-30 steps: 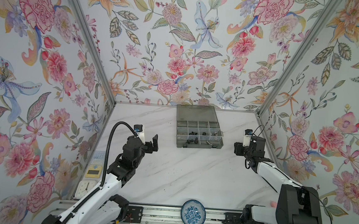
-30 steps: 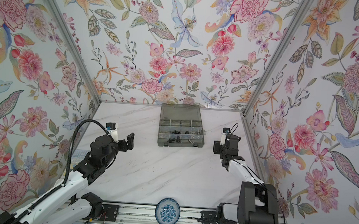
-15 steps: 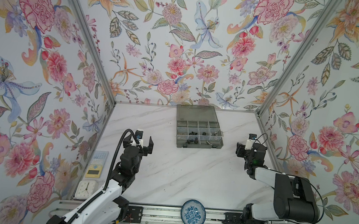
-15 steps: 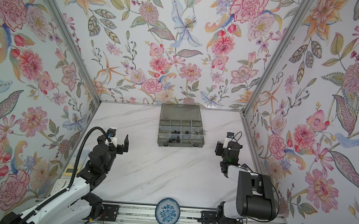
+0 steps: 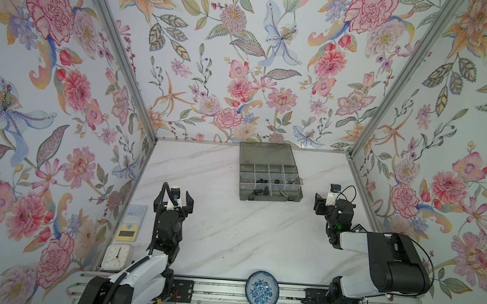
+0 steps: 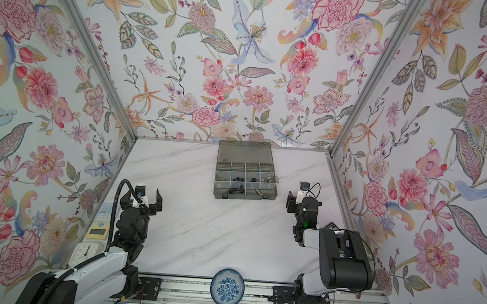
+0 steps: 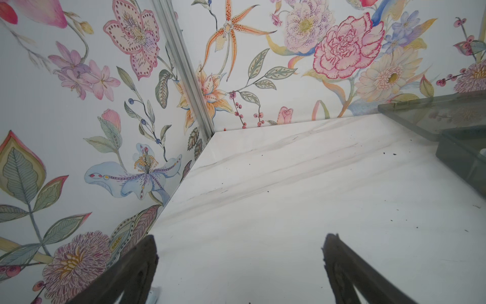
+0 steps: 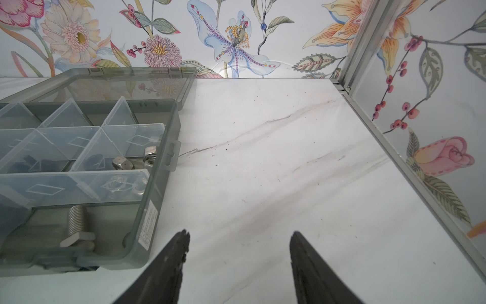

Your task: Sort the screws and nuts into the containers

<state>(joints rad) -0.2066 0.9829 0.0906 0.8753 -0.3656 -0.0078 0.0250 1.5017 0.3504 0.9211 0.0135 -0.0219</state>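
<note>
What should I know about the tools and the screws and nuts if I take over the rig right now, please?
Left tool: open, empty, above bare table.
Right tool: open, empty, beside the box.
Screws and nuts lie in its compartments; lid open.
Done: no loose pieces visible on the table.
To do: check the patterned dish, its contents unclear; sorting looks finished.

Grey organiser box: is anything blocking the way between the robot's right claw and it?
Nothing visible blocks it. The right gripper hangs open and empty just beside the organiser box, with only bare marble table between them. The lid lies folded back, so the compartments are uncovered.
</note>
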